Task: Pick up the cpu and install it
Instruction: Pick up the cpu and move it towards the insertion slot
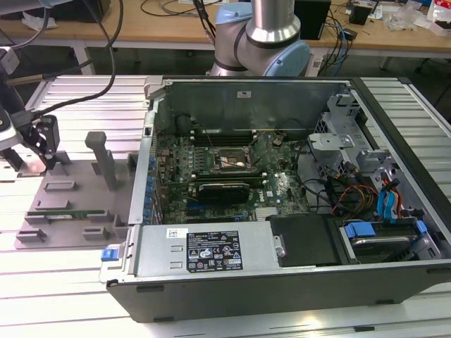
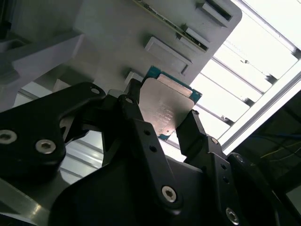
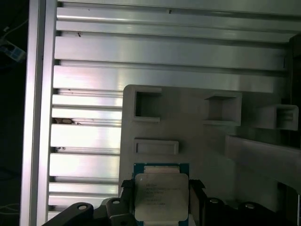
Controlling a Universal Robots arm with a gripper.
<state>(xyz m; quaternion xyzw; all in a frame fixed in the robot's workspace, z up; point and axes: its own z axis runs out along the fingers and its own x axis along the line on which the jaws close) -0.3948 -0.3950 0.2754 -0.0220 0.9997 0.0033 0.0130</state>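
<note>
You've got a slatted aluminium tabletop (image 1: 70,310) carrying two things. Grey tray plate (image 1: 49,211) lies flat near the edge at the exterior view's left. Open computer case (image 1: 282,285) sits just beside it, across the middle.

Exterior view: I find even overhead light, a mild sheen on the slatted table (image 1: 70,296), and a dimmer interior to the computer case (image 1: 246,98). Second wrist view: the slats burn out white, my fingers (image 2: 141,136) stand in silhouette, and the cpu (image 2: 164,110) lid carries a soft grey reflection. First wrist view: banded glare, dark edges.
</note>
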